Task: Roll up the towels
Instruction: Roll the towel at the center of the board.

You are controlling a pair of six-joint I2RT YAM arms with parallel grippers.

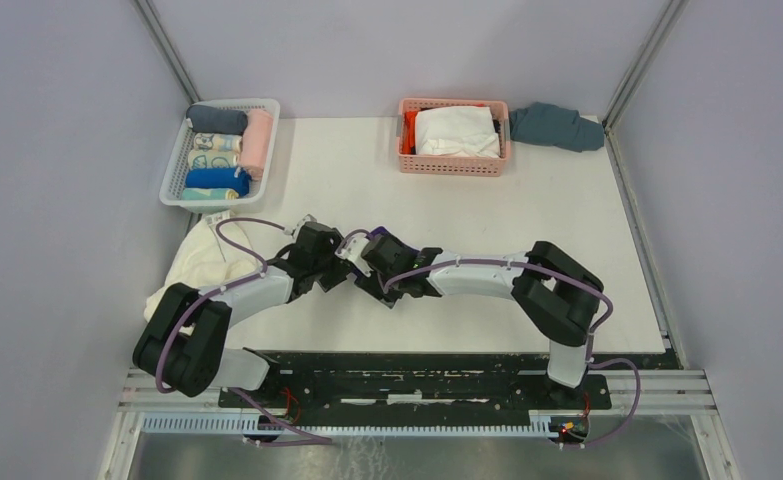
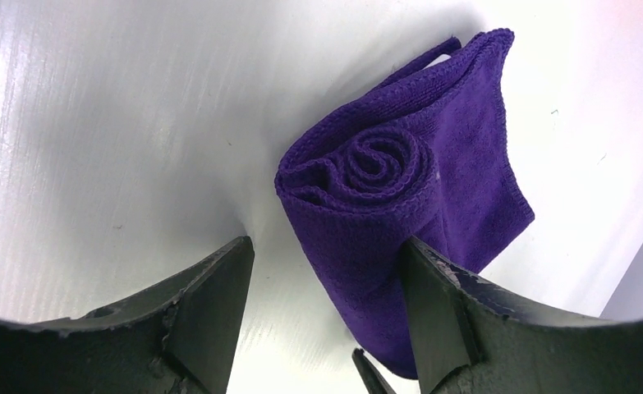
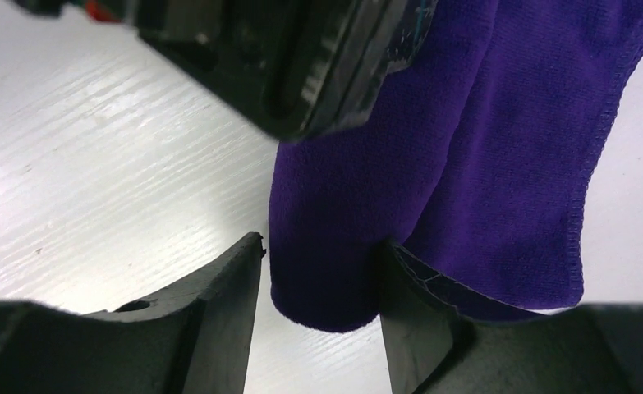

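A purple towel (image 2: 383, 180) lies partly rolled on the white table, its spiral end facing the left wrist camera and a loose flap trailing behind it. My left gripper (image 2: 326, 275) is open and straddles the roll; its right finger (image 2: 437, 304) touches the cloth and its left finger stands apart from it. My right gripper (image 3: 322, 283) is open around the other end of the roll (image 3: 334, 246), with a small gap at its left finger. In the top view the two grippers, left (image 1: 339, 268) and right (image 1: 372, 275), meet at the table's middle and hide the towel.
A white basket (image 1: 179, 170) at the back left holds several rolled towels. A pink basket (image 1: 454, 165) at the back holds folded cloths. A blue-grey towel (image 1: 557, 126) lies beside it. A cream towel (image 1: 203, 262) hangs at the table's left edge.
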